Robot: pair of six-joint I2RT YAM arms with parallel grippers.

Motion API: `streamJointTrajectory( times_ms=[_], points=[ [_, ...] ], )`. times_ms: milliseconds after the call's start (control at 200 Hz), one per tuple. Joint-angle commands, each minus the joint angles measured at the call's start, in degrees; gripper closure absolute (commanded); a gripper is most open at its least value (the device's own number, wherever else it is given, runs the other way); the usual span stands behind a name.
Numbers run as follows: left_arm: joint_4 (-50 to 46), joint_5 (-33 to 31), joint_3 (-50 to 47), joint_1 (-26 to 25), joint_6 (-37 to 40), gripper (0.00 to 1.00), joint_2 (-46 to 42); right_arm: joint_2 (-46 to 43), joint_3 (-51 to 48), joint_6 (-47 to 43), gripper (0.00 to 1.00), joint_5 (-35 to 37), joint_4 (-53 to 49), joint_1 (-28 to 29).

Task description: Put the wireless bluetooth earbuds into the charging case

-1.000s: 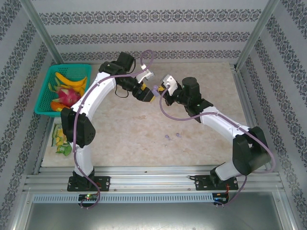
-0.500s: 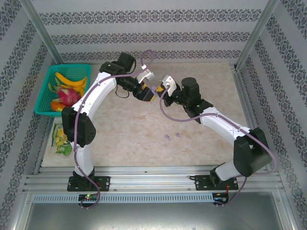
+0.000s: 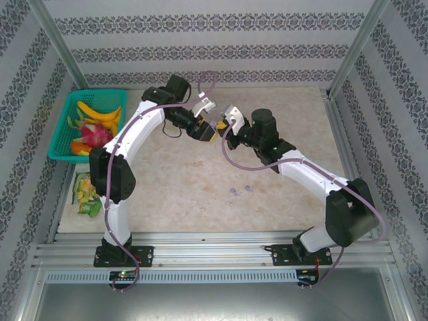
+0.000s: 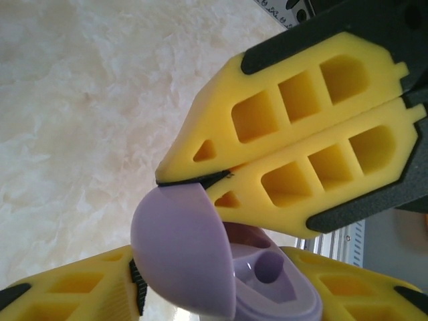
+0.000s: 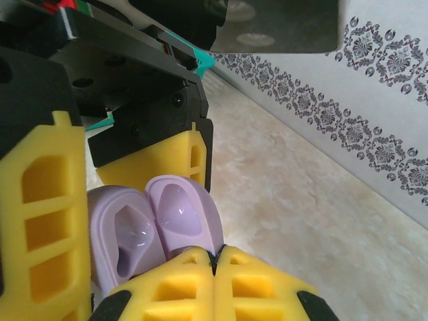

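The light purple charging case [image 4: 180, 254] hangs in the air above the middle of the table with its lid swung open. My left gripper [image 4: 214, 281] is closing on it, one yellow finger on each side. In the right wrist view both halves of the case [image 5: 154, 214] show hollow wells. My right gripper [image 5: 217, 255] is shut, its tips resting against the lid's rim. From above, the two grippers [image 3: 215, 127] meet nose to nose. Two tiny purple earbuds [image 3: 233, 192] lie on the table nearer the arms' bases.
A green basket [image 3: 65, 114] with bananas and a dragon fruit stands at the table's left edge. A yellow-green packet [image 3: 85, 194] lies in front of it. Aluminium rails [image 3: 214, 251] run along the near edge.
The left gripper's fingers have drawn in around the case. Both wrists have barely moved. The right gripper has stayed shut.
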Motion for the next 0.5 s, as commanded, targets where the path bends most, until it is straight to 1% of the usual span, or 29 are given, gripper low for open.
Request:
streamJointTrajectory(
  times_ms=[0, 135, 210, 360, 450, 495],
  points=[
    [0.0, 1.9, 2.2, -0.5, 0.1, 0.5, 0.8, -1.3, 0.3, 0.5, 1.0, -1.5, 1.2, 0.4],
    [-0.3, 2.2, 2.5, -0.5, 0.3, 0.55, 1.0, -1.4, 0.4, 0.5, 1.0, -1.4, 1.1, 0.4],
    [-0.4, 2.4, 2.3, -0.6, 0.3, 0.6, 1.1, -1.5, 0.4, 0.5, 1.0, -1.4, 1.0, 0.4],
    [-0.6, 3.0, 2.4, -0.6, 0.5, 0.63, 1.1, -1.5, 0.5, 0.6, 1.0, -1.1, 0.9, 0.4],
    [-0.9, 3.4, 2.5, -0.7, 0.6, 0.68, 1.1, -1.5, 0.6, 0.6, 1.0, -0.8, 0.8, 0.4],
    [-1.1, 3.4, 2.5, -0.6, 0.7, 0.68, 1.1, -1.5, 0.5, 0.6, 1.0, -0.7, 0.8, 0.4]
  ],
)
